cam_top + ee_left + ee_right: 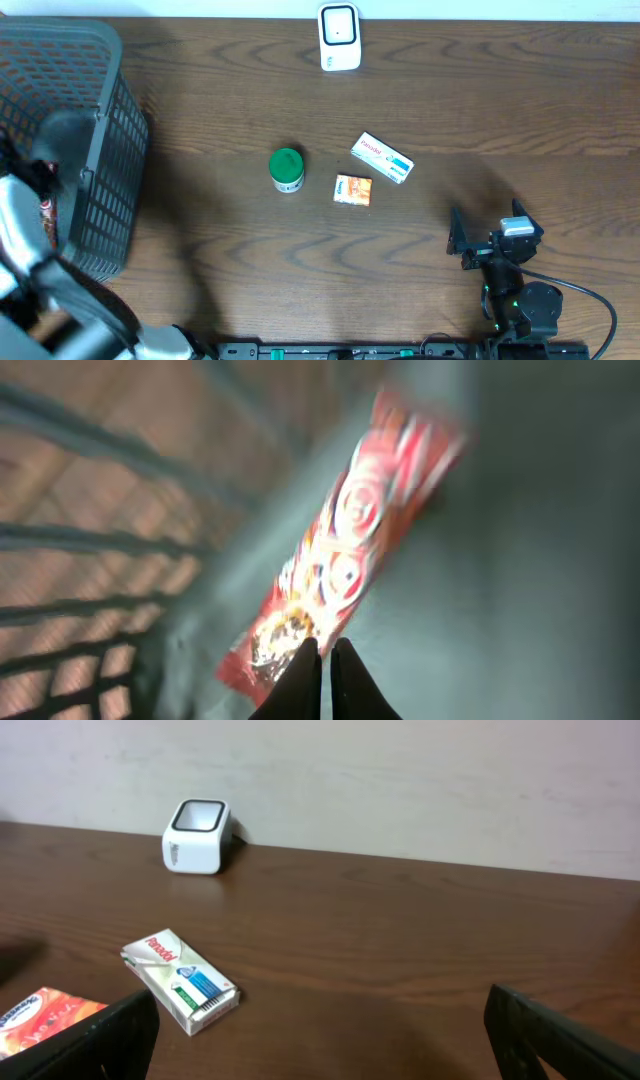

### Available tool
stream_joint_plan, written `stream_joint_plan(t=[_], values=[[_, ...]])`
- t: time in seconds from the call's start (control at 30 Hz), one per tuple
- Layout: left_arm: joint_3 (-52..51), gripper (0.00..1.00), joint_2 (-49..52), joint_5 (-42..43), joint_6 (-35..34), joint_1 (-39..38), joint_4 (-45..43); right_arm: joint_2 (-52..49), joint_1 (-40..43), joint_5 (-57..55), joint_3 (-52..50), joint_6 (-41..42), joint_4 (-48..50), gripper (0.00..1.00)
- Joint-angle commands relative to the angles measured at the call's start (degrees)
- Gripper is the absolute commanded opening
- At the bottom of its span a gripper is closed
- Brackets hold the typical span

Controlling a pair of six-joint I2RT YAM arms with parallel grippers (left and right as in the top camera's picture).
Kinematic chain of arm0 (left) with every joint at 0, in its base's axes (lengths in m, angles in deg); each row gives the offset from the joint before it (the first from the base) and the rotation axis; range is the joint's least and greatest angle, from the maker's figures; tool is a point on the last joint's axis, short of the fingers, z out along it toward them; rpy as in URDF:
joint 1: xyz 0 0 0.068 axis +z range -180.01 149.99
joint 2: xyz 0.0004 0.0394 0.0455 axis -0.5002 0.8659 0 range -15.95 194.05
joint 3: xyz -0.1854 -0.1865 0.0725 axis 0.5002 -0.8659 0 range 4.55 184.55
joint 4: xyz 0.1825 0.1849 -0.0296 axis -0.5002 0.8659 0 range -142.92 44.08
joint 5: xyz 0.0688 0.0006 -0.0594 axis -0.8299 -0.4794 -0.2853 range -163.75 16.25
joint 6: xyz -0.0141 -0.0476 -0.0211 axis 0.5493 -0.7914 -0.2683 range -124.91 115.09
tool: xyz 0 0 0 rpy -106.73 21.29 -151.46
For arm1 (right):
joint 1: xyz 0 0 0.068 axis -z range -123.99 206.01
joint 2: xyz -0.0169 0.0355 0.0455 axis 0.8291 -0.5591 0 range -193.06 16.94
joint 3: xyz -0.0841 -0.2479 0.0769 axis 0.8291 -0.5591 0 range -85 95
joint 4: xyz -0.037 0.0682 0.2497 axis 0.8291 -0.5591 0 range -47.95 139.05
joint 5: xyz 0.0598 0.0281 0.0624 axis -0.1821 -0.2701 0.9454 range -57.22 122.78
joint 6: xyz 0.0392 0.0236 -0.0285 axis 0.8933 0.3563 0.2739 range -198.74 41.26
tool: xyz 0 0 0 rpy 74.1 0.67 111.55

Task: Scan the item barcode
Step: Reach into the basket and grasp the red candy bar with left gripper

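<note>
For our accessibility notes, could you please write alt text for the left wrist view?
The left gripper, jaws shut, pinches the lower end of a red snack packet with white swirls, all somewhat blurred. The packet lies diagonally inside a grey mesh basket, and brown table shows through the slats on the left.

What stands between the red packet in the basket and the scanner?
The basket wall: the red packet, pinched by the shut left pincer, lies inside, so it must clear the rim. Beyond that, the table toward the scanner looks open; the green-lidded jar sits off that line.
</note>
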Motion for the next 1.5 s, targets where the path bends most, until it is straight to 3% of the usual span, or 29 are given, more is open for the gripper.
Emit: stream_joint_plan(t=[0.0,0.07,0.1,0.13,0.2,0.4,0.6,1.13,1.17,1.2,1.23,1.27,1.47], values=[[2.67,0.08,-11.82,11.13,-5.27,0.20,-2.32,0.20,-0.55,-0.13,-0.07,-0.68,-0.17,0.99],[2.64,0.08,-15.89,11.28,-6.38,0.20,-3.17,0.20,-0.55,-0.13,-0.07,-0.68,-0.17,0.99],[2.64,0.17,-17.09,10.38,-6.38,0.20,-3.34,0.20,-0.55,-0.11,-0.07,-0.68,-0.17,0.99],[2.58,0.68,-17.84,6.62,-6.32,0.22,-2.60,0.20,-0.55,-0.13,-0.07,-0.68,-0.17,0.99],[2.10,0.86,-17.20,2.99,-6.29,0.22,-0.68,0.20,-0.55,-0.13,-0.07,-0.68,-0.17,0.99],[0.52,0.88,-6.12,1.73,2.91,1.90,3.63,0.20,-0.55,-0.13,-0.07,-0.68,-0.17,0.99],[0.55,0.88,4.81,1.77,7.54,4.00,2.36,0.20,-0.55,-0.13,-0.07,-0.68,-0.17,0.99],[0.55,0.87,19.82,1.75,10.67,4.81,-3.32,0.20,-0.55,-0.13,-0.07,-0.68,-0.17,0.99],[0.55,0.83,20.61,1.75,10.67,4.81,-3.30,0.20,-0.55,-0.11,-0.07,-0.68,-0.17,0.99],[0.55,0.66,21.18,1.77,10.67,4.81,-3.26,0.20,-0.55,-0.13,-0.07,-0.68,-0.17,0.99],[0.55,0.26,21.55,1.81,10.64,4.81,-2.93,0.20,-0.55,-0.11,-0.07,-0.68,-0.17,0.99],[0.55,0.08,21.55,1.84,9.97,4.81,-2.62,0.20,-0.55,-0.13,-0.07,-0.68,-0.17,0.99],[1.36,0.07,15.93,5.11,4.70,4.52,-0.39,0.20,-0.55,-0.13,-0.07,-0.68,-0.17,0.99]])
